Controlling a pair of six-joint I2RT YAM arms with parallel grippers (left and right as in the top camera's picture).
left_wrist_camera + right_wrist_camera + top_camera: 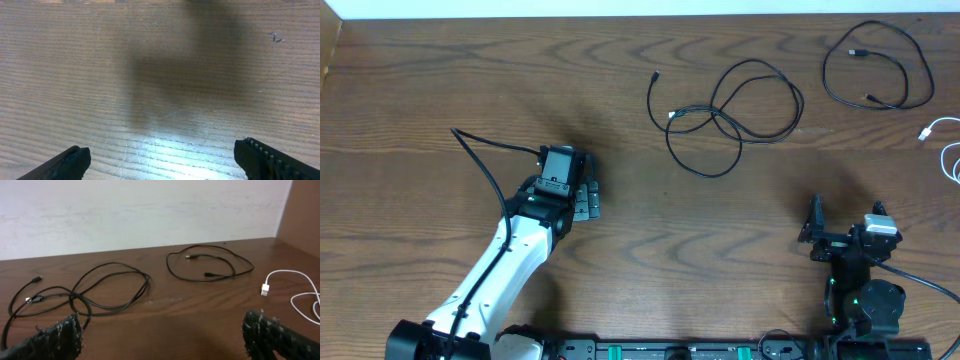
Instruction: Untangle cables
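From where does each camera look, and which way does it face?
Overhead: above the table, facing down; left arm and right arm show.
Left wrist: on the left arm, facing down at bare wood; fingertips of left end effector show.
Right wrist: low, facing across the table toward the wall; fingertips of right end effector show.
Shared by overhead and right wrist: larger black cable, smaller black cable, white cable.

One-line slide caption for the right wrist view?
Open right gripper facing a self-crossing thin black cable, a second looped black cable and a white cable on wooden table.
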